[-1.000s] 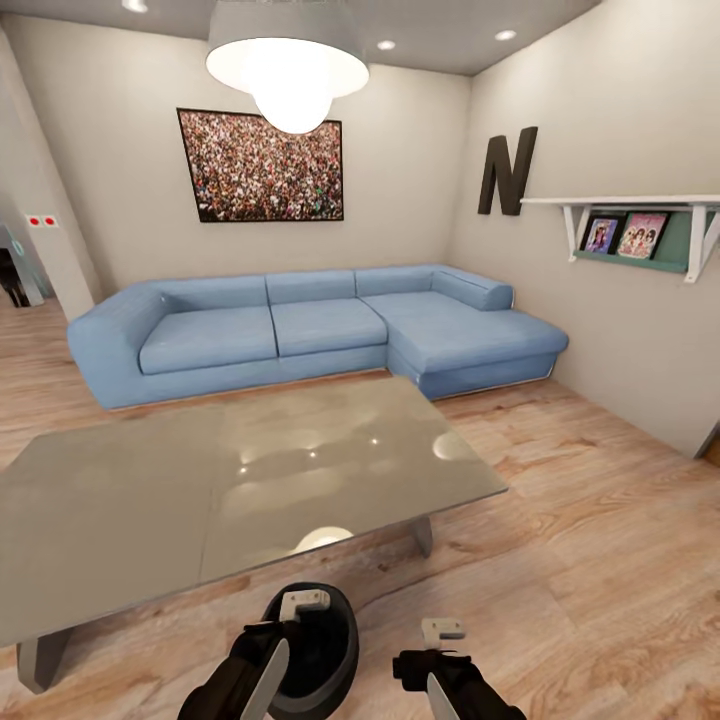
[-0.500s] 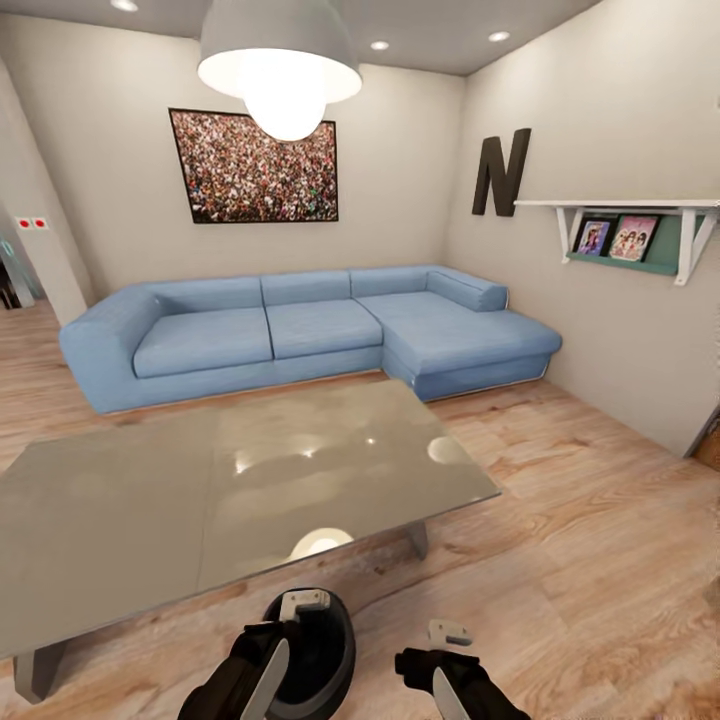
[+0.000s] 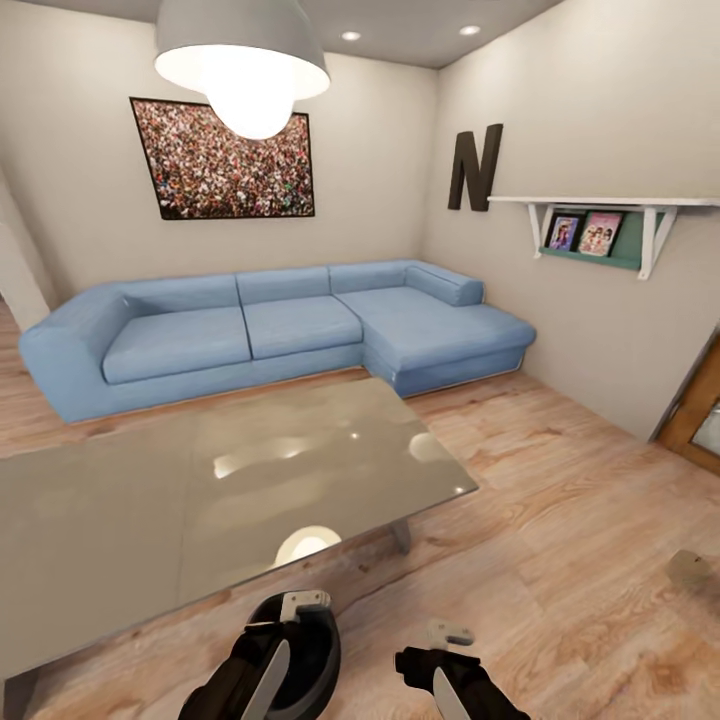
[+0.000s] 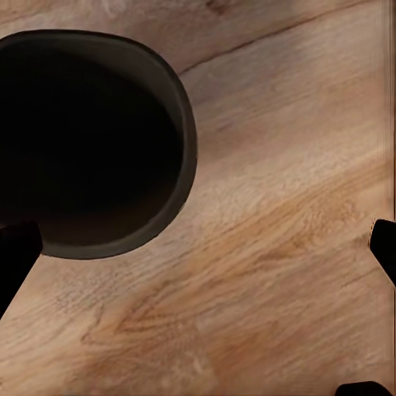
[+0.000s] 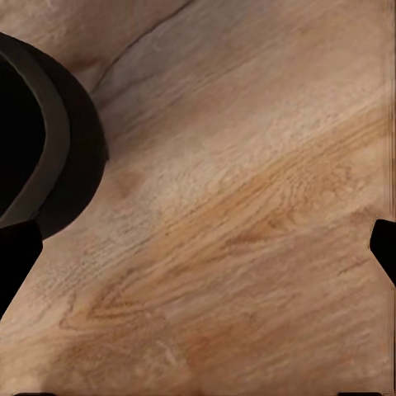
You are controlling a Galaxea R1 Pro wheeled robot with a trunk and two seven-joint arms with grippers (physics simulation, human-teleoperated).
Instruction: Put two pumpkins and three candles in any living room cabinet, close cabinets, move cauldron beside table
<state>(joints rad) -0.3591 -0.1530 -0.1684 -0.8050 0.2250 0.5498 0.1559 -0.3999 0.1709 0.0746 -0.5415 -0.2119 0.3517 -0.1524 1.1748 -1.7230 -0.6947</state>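
A black round cauldron (image 3: 312, 640) stands on the plank floor just in front of the grey glossy table (image 3: 150, 500), by its near edge. My left gripper (image 3: 268, 662) hangs over the cauldron's near side. In the left wrist view the cauldron's dark mouth (image 4: 91, 140) lies below the left gripper (image 4: 198, 252), whose fingers are spread wide. My right gripper (image 3: 440, 668) hovers over bare floor to the right of the cauldron (image 5: 49, 165), and its fingers (image 5: 198, 252) are also wide apart with nothing between them. One pumpkin is on the floor at the right edge of the head view; the other pumpkin, the candles and cabinet are out of view.
A blue corner sofa (image 3: 270, 330) fills the far wall behind the table. A white wall shelf (image 3: 600, 212) with pictures and a wooden door frame (image 3: 695, 405) are on the right. A pendant lamp (image 3: 240, 60) hangs above. Open wood floor (image 3: 560, 520) stretches to the right.
The whole picture has slid left, so the camera has turned right; the door frame has come into view. Both arms hold the same pose over the cauldron and floor.
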